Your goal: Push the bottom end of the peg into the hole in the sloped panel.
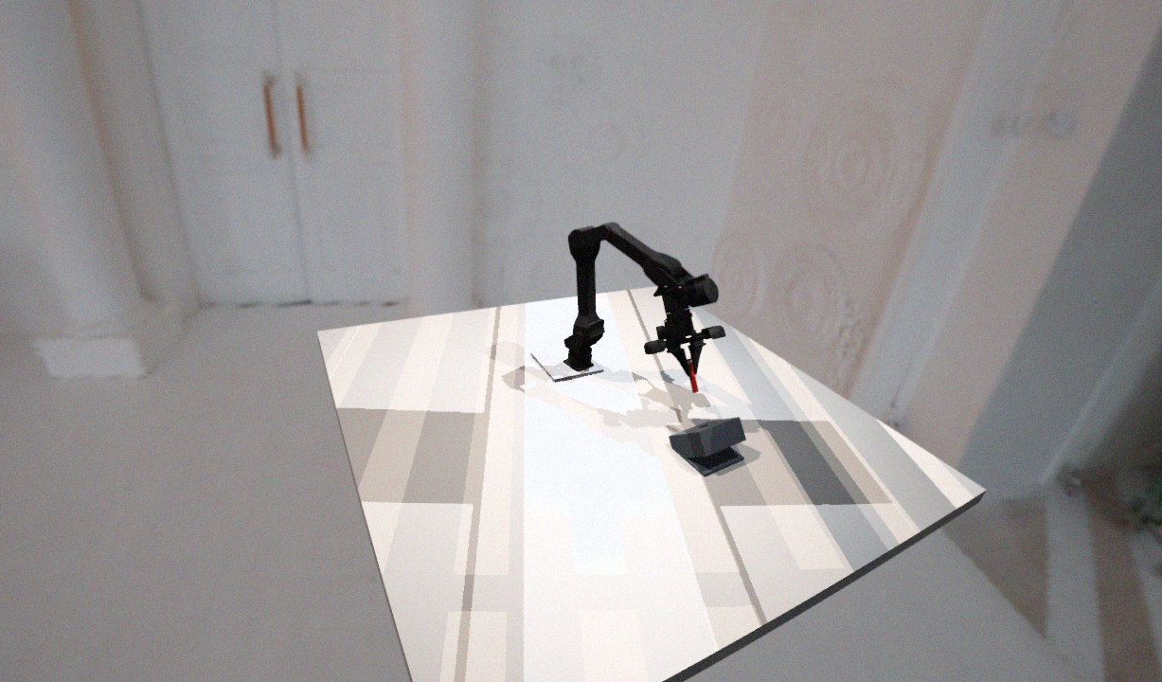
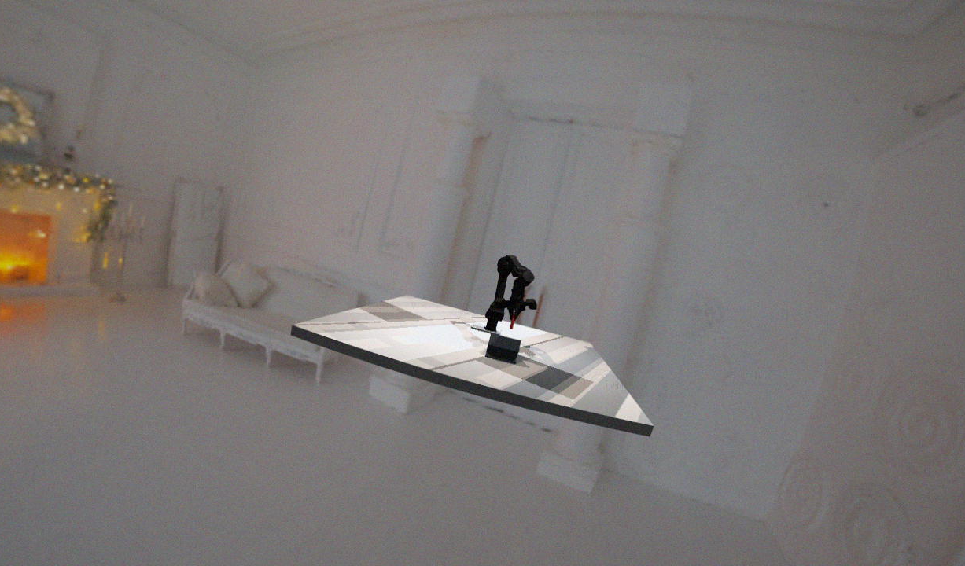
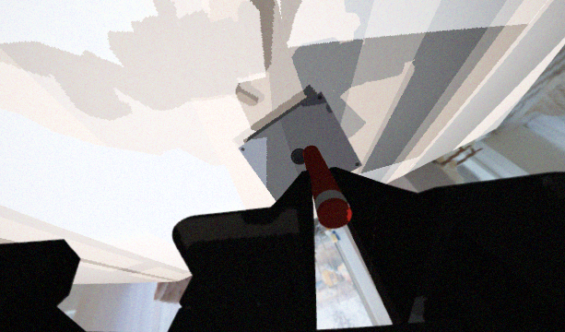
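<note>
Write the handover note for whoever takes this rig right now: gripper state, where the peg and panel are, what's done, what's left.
Gripper: shut on the red peg, held in the air and tilted.
Sloped panel: on the table, in front of the arm. In the wrist view the peg's tip sits beside the hole, apparently not yet in.
Done: peg picked up and carried toward the panel.
Left: line up with the hole, push in until it stops, release, retreat.

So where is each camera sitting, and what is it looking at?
Top: high above the table's far side, facing down at the whole arm, red peg and sloped panel.
Exterior: far across the room, low, arm small.
Wrist: on the gripper, fingers clamping the peg near the hole.
All three share the peg and panel.
</note>
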{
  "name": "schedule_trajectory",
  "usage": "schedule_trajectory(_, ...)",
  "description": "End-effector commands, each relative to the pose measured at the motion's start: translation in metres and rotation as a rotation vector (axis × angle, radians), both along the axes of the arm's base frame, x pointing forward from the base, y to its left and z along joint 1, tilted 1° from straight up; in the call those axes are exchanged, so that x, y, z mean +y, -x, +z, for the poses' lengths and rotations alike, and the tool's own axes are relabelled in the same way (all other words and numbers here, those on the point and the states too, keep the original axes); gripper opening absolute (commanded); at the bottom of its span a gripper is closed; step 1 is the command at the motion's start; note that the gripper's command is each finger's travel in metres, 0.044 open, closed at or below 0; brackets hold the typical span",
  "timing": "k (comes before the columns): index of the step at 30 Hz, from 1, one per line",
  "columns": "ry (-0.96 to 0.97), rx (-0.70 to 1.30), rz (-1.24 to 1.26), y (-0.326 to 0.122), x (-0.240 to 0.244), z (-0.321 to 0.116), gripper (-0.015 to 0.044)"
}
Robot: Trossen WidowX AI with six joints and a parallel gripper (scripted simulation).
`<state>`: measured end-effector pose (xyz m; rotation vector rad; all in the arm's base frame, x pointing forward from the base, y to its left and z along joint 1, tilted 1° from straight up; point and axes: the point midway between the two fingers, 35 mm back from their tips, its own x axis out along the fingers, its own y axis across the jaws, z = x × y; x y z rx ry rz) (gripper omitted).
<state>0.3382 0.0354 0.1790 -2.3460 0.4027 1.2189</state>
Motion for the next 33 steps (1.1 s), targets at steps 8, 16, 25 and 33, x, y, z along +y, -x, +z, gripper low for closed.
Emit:
schedule_trajectory(8, -0.007, -0.038, -0.036, -0.012, -0.007, -0.011, 0.0000)
schedule_trajectory(16, -0.012, -0.069, -0.057, -0.021, -0.012, -0.018, 0.0000)
schedule_trajectory(25, -0.018, -0.103, -0.078, -0.029, -0.017, -0.026, 0.0000)
schedule_trajectory(33, -0.018, -0.123, -0.088, -0.033, -0.020, -0.031, 0.0000)
